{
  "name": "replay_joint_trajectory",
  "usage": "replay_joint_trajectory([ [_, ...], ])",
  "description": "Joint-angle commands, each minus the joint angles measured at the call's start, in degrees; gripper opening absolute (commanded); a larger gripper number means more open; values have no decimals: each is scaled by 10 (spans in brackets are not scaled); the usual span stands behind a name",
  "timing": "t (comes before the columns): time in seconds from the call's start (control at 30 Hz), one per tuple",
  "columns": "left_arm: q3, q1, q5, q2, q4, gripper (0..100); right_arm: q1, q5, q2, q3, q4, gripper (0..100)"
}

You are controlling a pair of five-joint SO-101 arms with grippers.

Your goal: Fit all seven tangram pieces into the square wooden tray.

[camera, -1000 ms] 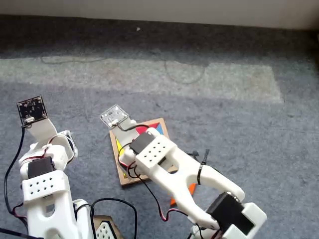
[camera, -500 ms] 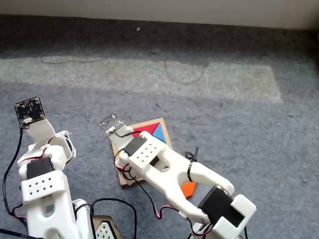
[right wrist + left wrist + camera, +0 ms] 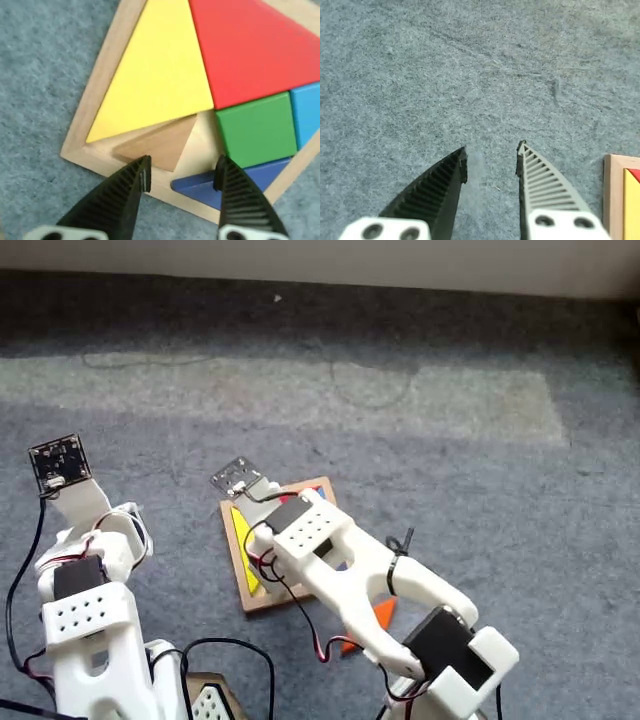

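Left tool half open over grey carpet. Wooden tray corner sits near the pale finger, with a yellow piece inside and a red sliver touching it.

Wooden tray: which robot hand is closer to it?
Right. The right gripper hangs over the tray, above its unfilled gap; the left gripper is off beside it, over carpet.
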Motion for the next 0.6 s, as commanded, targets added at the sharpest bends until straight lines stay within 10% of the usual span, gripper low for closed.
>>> replay_joint_trajectory([
  [0.0,-2,-7,6,-8,-11,172,16,4,-7,-47,55,217],
  [0.57,-2,-7,6,-8,-11,172,-57,-40,-4,-69,10,217],
])
